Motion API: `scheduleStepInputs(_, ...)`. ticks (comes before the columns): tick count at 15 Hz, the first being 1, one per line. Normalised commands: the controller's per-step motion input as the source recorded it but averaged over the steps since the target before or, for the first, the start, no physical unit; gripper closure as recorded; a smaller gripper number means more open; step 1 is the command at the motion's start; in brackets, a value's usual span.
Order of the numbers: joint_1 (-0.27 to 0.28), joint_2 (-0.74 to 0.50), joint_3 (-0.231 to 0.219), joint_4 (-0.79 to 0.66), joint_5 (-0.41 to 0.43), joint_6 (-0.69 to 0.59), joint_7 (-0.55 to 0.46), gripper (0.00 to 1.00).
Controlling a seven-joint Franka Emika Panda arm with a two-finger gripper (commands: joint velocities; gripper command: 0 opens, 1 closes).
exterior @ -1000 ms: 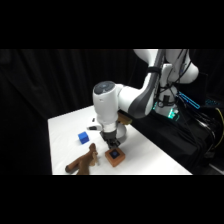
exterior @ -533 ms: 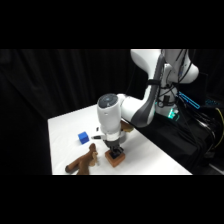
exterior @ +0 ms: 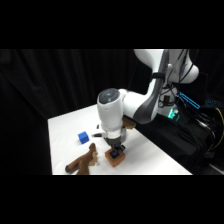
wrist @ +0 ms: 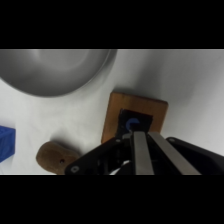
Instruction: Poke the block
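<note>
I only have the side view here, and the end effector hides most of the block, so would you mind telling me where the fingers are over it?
Observer: In the wrist view the end effector has its fingers together, their tips over the dark blue square centre of the block.
Operator: Thank you. Is anything close beside the block that I might miss?
Observer: Yes, a rounded brown wooden piece lies near one of its edges, apart from it.
Operator: And the blue cube?
Observer: The blue cube sits beyond that wooden piece, at the wrist picture's edge, well clear of the block.
</note>
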Motion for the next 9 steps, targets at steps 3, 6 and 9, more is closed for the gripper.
scheduleStepInputs(3,0.034,-0.47,0.017,0.02,-0.063,-0.55,0.04,1.00)
scheduleStepInputs(6,-0.023,-0.32,0.040,0.13,-0.048,-0.45,0.01,1.00)
scheduleStepInputs(9,-0.057,-0.14,0.057,0.16,-0.020,-0.29,-0.02,0.99)
